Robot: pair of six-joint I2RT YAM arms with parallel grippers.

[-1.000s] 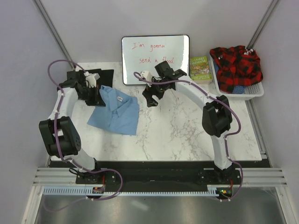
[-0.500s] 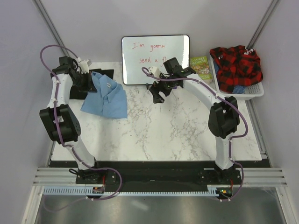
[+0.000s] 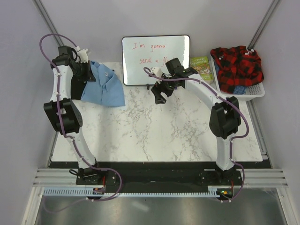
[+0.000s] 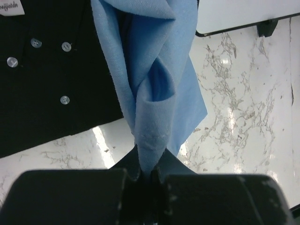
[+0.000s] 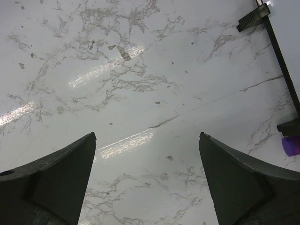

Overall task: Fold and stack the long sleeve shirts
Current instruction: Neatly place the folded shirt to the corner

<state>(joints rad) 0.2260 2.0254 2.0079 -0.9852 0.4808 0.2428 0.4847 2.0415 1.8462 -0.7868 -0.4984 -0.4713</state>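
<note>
- Left gripper: jaws pressed together, pinching a bunched fold of the light blue shirt.
- Right gripper: spread wide, holding nothing, above the marble table.
- The light blue shirt hangs crumpled at the table's far left corner, partly over the black shirt, which lies flat with its buttons showing.

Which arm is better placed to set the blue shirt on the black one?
Left. The left gripper is shut on the light blue shirt, right by the black shirt. The right gripper is open and empty over the table near the whiteboard.
</note>
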